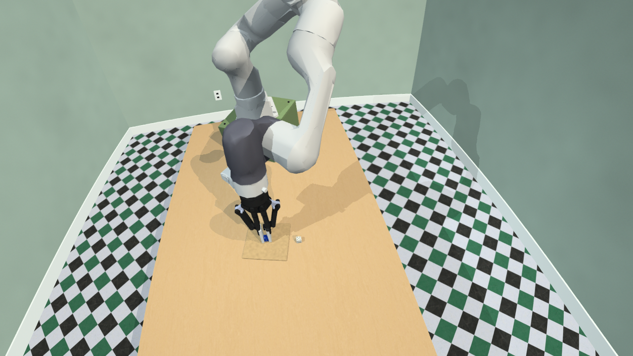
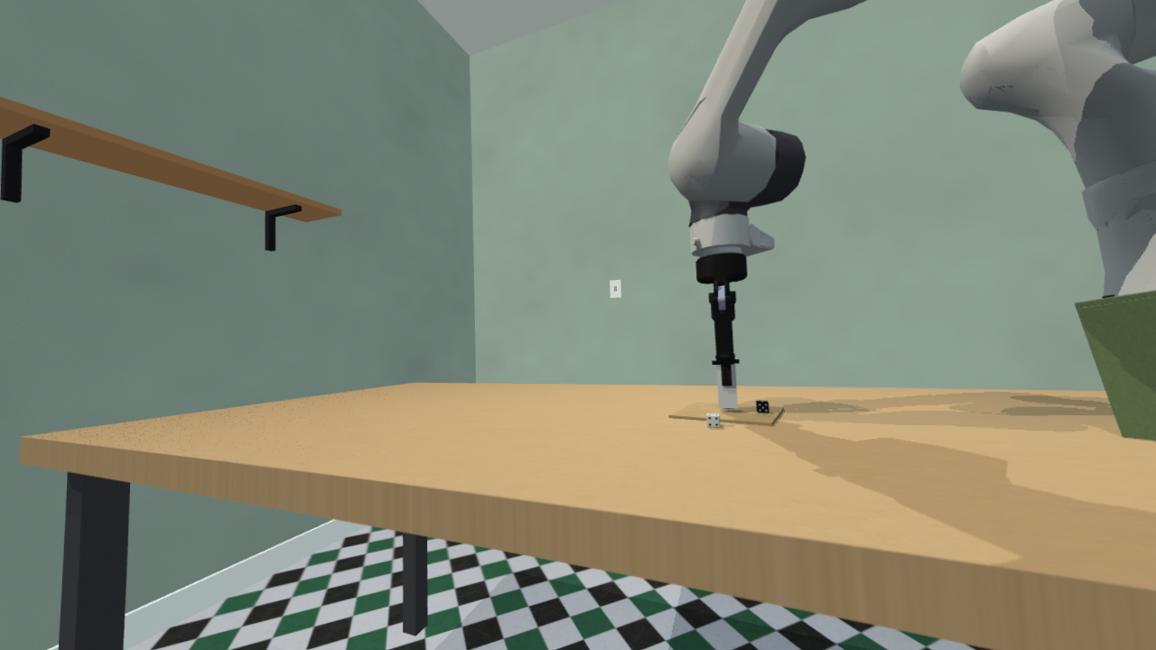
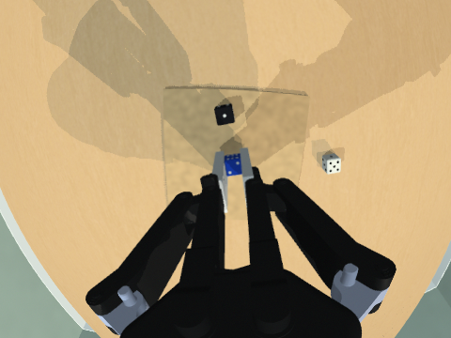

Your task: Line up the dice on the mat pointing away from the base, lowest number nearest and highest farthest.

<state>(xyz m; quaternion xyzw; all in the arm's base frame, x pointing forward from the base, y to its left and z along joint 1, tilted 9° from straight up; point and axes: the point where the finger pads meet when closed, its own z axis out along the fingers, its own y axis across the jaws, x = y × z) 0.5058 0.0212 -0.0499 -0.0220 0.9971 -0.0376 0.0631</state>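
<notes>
A blue die (image 3: 233,164) sits pinched between the pads of my pincer (image 3: 233,176), which points straight down over the mat (image 1: 276,252); from the side, the fingertips (image 2: 728,395) reach right down to the mat's surface, though I cannot tell whether the die itself touches it. A black die (image 3: 224,115) lies flat on the mat just beyond the blue one, toward the arm's base, one white pip facing up. A white die (image 1: 298,239) rests on the wooden table (image 1: 283,305) just beside the mat's edge, off the mat, and shows five pips in the wrist view. The mat lies flat, a thin tan square barely darker than the table. The white arm (image 1: 309,88) arches over from a green pedestal (image 1: 290,110) at the table's far end, above a checkered floor (image 1: 464,247)
</notes>
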